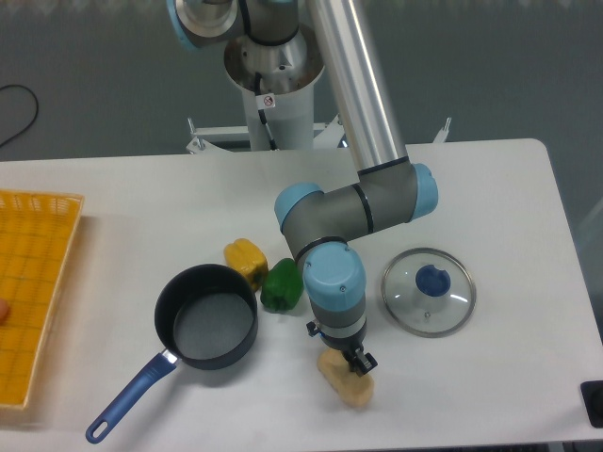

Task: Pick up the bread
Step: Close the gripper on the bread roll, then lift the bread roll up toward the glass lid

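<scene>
1 gripper [356,363] down on the bread [344,383]; fingers' spread hidden, cannot tell. Best to centre across the roll's narrow width, then close gently before lifting off the counter [490,188].

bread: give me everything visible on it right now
The bread is a small pale tan oblong roll with rounded ends and a matte surface. It lies flat on the white table near the front edge, angled diagonally, in front of the green pepper and apart from it. The gripper is right above its upper middle and hides part of it; whether the fingers are closed on it cannot be told.
</scene>
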### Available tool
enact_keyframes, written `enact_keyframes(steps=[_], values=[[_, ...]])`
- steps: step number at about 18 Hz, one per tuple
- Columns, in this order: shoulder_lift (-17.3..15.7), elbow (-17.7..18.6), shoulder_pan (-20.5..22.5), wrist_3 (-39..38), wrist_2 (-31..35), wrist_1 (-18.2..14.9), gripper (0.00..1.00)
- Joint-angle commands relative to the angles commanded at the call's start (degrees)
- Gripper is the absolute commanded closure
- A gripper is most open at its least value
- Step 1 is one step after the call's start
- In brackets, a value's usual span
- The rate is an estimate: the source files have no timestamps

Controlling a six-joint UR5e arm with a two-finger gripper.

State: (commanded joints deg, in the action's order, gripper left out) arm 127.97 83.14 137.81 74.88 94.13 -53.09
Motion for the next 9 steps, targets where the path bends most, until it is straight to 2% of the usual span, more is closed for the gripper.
enact_keyframes(steps=[5,7,9], values=[[-0.9,0.0,0.0,0.2,0.1,-0.3,0.92],[-1.4,0.1,0.2,0.6,0.0,-0.4,0.98],[-2.0,0.1,0.4,0.9,0.0,-0.4,1.00]])
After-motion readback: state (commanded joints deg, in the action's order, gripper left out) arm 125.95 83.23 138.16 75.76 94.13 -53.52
